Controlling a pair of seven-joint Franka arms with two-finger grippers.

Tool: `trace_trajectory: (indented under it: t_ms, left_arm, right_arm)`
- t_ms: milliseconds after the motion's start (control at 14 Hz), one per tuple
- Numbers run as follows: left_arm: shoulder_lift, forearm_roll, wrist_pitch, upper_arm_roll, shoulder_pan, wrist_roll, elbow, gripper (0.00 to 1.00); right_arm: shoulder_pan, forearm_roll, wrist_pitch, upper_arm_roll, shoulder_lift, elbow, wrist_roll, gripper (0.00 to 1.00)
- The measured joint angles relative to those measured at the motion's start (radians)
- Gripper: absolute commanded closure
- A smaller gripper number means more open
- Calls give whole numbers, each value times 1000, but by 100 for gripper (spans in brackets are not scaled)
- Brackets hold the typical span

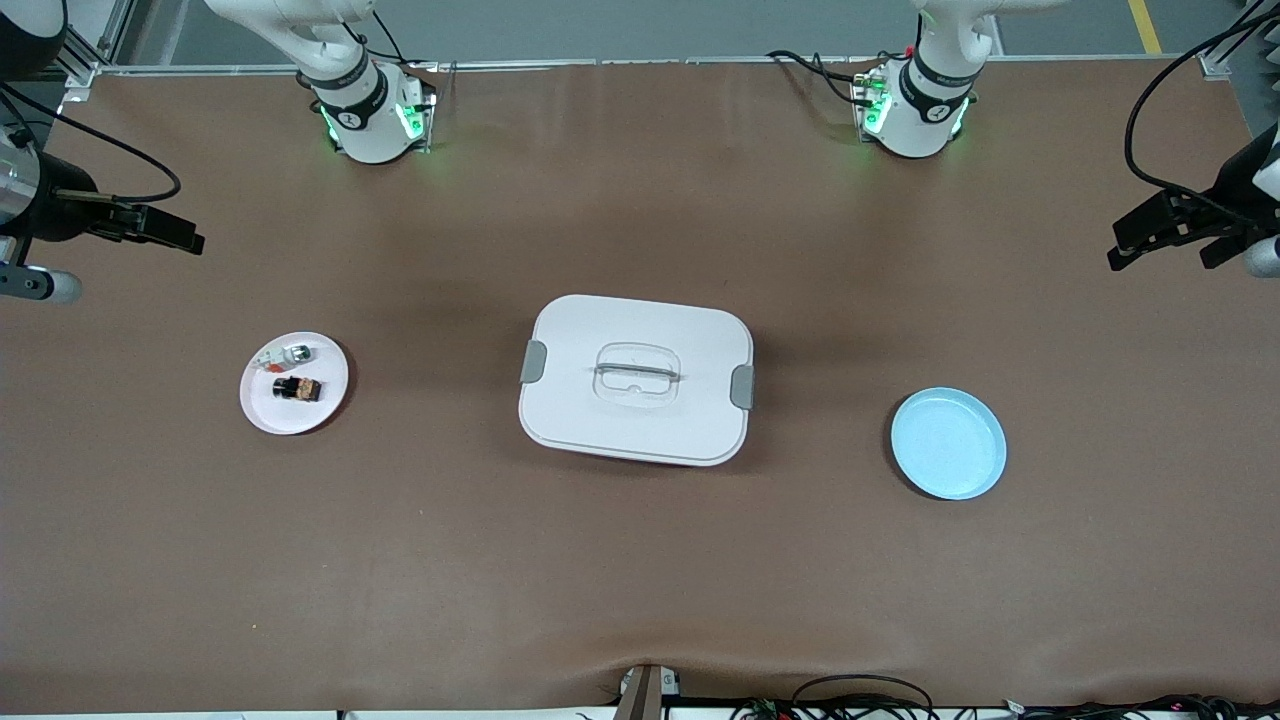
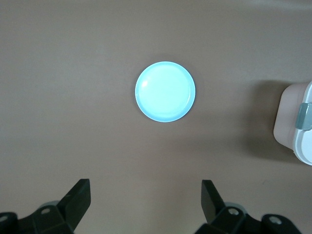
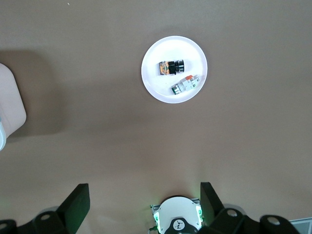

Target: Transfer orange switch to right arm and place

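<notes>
Orange switch (image 1: 297,388) on white plate (image 1: 262,410)

- A broad desk (image 1: 640,560) fills nearly the whole front view, covered by a matte brown mat.
- The mat lies mostly flat; along the edge nearest the front camera it ripples slightly, with a small raised fold at the middle.
- Soft, darker shadow patches fall across the mat's middle, under even overhead light.
- A pale metal rail (image 1: 640,62) runs along the desk's edge by the bases.
- Past that rail, grey floor (image 1: 640,25) shows, marked by a yellow stripe (image 1: 1146,25) toward the left arm's end.
- Black cables (image 1: 860,700) bunch along the desk's nearest edge.
- Aluminium frame bars (image 1: 85,45) stand at the corner toward the right arm's end.
</notes>
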Motion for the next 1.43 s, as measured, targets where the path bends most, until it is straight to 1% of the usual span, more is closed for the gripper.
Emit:
trace_trajectory:
  t_ms: [430,860,1146,1433]
  left_arm:
    - [0,0,0,0,0,0,0,0]
    - [0,0,0,-1,-1,0,0,0]
    - [0,0,0,-1,-1,0,0,0]
    - [0,0,0,-1,-1,0,0,0]
  right_arm:
    - [0,5,33,-3,-5,2,0,0]
    - [0,12,47,-4,-37,3,-2,0]
    - [0,12,61,-16,-48,2,-49,0]
    - [0,13,98,-30,-73,-34,-65,0]
